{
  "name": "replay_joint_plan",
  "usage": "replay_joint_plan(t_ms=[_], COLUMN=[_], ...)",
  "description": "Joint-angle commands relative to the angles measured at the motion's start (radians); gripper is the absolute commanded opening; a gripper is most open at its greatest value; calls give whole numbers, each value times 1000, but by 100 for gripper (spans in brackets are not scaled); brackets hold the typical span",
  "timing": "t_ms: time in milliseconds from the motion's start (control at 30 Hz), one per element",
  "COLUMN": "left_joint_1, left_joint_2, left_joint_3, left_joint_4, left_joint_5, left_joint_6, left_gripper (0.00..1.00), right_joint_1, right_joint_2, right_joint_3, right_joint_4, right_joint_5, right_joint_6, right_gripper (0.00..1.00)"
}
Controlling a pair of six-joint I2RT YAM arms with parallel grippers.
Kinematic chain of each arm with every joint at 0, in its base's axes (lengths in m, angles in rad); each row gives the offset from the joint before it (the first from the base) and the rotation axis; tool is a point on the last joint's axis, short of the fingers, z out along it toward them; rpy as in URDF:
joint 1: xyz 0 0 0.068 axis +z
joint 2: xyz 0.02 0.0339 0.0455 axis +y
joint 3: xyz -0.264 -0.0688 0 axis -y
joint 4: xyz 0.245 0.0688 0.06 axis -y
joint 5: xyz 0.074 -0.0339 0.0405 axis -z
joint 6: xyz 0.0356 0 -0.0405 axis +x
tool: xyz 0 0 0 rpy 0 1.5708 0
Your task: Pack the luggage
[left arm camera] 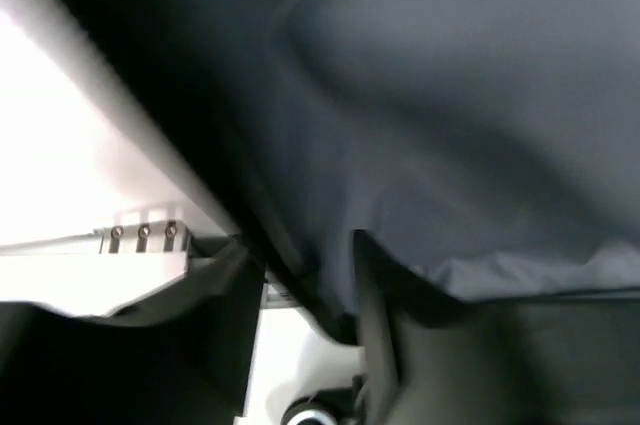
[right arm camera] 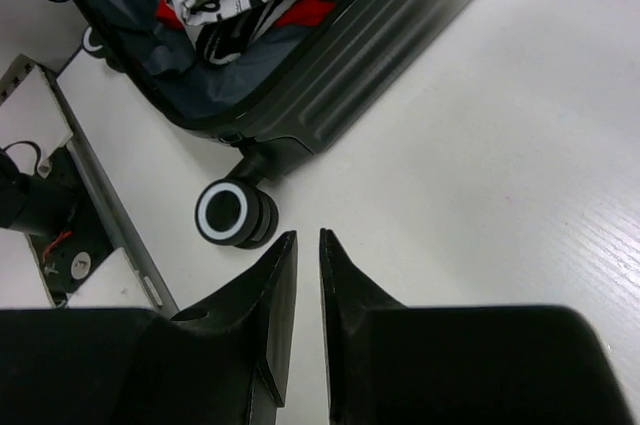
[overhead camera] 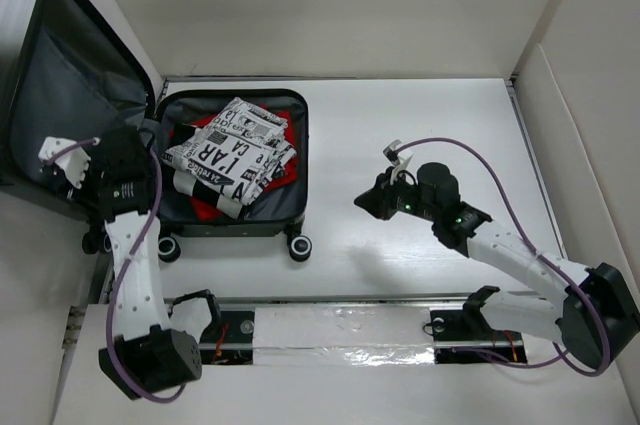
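Top view: the luggage (overhead camera: 235, 226) lay open at the worktop's (overhead camera: 420, 115) left end, lid (overhead camera: 60, 75) propped up to the left, base flat with a black-and-white printed cloth (overhead camera: 230, 150) over something red (overhead camera: 283, 130). Your left arm rose from its base and bent in, left tool (overhead camera: 135, 137) at the lid's near edge. Your right arm reached leftward and low, right tool (overhead camera: 362, 202) over bare worktop, well apart from the luggage.

Left wrist: the left tool's fingers (left arm camera: 400, 345) straddled the lid's rim, with grey lining (left arm camera: 450, 95) filling the view. I cannot tell whether they were clenched on it.

Right wrist: the right tool (right arm camera: 307, 237) was released by a narrow slit, holding nothing, aimed at a wheel (right arm camera: 230, 213).
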Motion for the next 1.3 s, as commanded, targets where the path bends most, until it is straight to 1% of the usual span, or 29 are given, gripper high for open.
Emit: replay_joint_plan(t_ms=[0,67,167,200,267,333,400,433,467,500,533,567,600,633,667,733,767,800,867,900,967,1000,1033,1067,1100,1167,1200,1233,1267], left_joint_1=[4,4,4,4,4,4,-75,-124,-246,-314,-379,-442,-550,-586,-612,-625,-625,-625,-625,-625,-625,-625,-625,-648,-657,-672,-683,-683,-683], left_joint_2=[92,107,116,110,106,80,14,-14,-49,-119,-155,-193,-266,-294,-317,-345,-344,-332,-306,-269,-227,-180,-157,-135,-91,-45,-5,9,24], left_joint_3=[140,141,128,125,114,112,70,39,10,-28,-118,-168,-216,-268,-277,-258,-242,-231,-205,-198,-158,-143,-117,-106,-93,-64,-54,-47,-40], left_joint_4=[-17,-2,30,35,59,73,145,244,285,334,384,509,564,584,573,531,462,446,415,403,363,345,328,296,274,221,198,184,172], left_joint_5=[-138,-141,-147,-140,-111,-37,20,29,32,-12,-26,-47,-90,-90,-69,72,154,345,509,667,797,924,995,1059,1183,1306,1435,1512,1596], left_joint_6=[-48,-42,-16,-13,6,38,105,224,277,330,393,541,600,631,641,622,616,619,609,607,579,575,570,566,535,527,524,527,542], left_gripper=[31,23,17,12,0,0,0,0,0,0,0,0,0,0,0,0,0,0,0,0,0,4,10,35,54,76,77,76,61], right_joint_1=[23,23,23,14,14,4,4,4,4,4,4,4,4,4,4,4,4,4,4,4,4,4,4,4,4,-6,-6,-6,-6], right_joint_2=[14,30,36,34,33,33,44,50,57,68,91,103,114,132,140,156,169,174,177,176,168,157,151,146,137,133,128,126,123], right_joint_3=[25,34,42,43,43,37,40,42,45,46,48,57,60,65,66,71,73,77,79,80,76,74,73,69,68,65,65,65,63], right_joint_4=[16,4,-21,-39,-44,-38,-33,-32,-29,-27,-26,-27,-32,-32,-30,-24,-23,-27,-32,-35,-39,-43,-43,-44,-44,-46,-47,-49,-49], right_joint_5=[53,64,107,146,162,157,156,154,150,142,139,136,134,136,136,137,139,147,157,173,186,196,202,208,213,214,213,214,216], right_joint_6=[-31,-42,-46,-48,-48,-43,-40,-39,-39,-37,-35,-35,-35,-35,-35,-35,-35,-37,-39,-40,-42,-43,-43,-43,-43,-43,-43,-43,-43], right_gripper=[21,21,21,21,21,21,21,21,21,21,21,21,22,22,22,22,22,22,22,22,22,22,22,22,22,23,22,22,22])
